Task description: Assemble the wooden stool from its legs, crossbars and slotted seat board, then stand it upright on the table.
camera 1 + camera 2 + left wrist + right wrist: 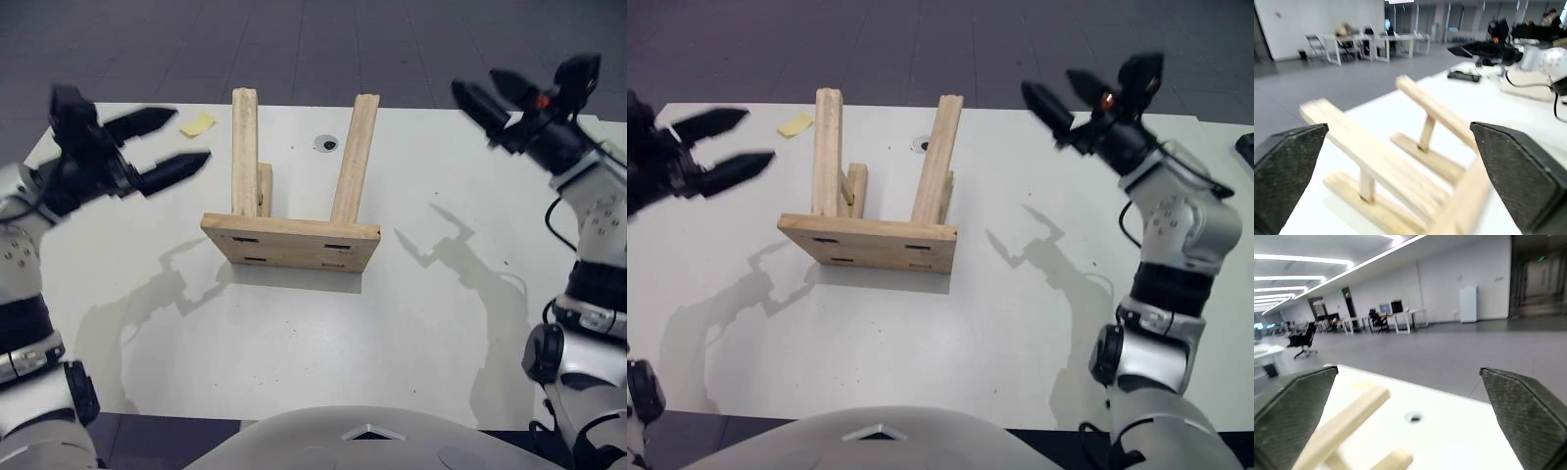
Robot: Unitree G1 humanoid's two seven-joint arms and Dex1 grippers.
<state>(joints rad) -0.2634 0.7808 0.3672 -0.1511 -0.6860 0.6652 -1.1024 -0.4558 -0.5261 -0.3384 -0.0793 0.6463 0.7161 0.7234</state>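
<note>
a large open office hall with a grey floor [392, 39] lay behind a broad white rectangular table [294, 362]. rows of white desks and dark chairs [1376, 320] stood far off along the walls.

near the middle of the table lay a pale wooden stool [294, 215], put together but tipped on its side, not upright. its flat rectangular wooden seat board [292, 245] stood on one long edge, facing the robot, with four small dark slots across its face. the square pale wooden legs [244, 147] ran level from the board, away from the robot, one pair above the other. a short wooden crossbar [265, 188] joined the legs on the left side.

the black two-fingered left gripper [192, 135] hovered above the table to the left of the stool, apart from the wood. its fingers [1288, 166] were spread wide and held nothing. in the left wrist view the stool's legs lay beyond and between them.

the black two-fingered right gripper [474, 80] hung in the air over the far right part of the table, well apart from the stool. its fingers [1523, 406] were also spread wide and empty.

a small yellow paper note [197, 124] lay flat near the table's far edge, just beside the left gripper as seen from the head. a small round dark hole [329, 145] sat in the tabletop, seen between the two upper legs.
</note>
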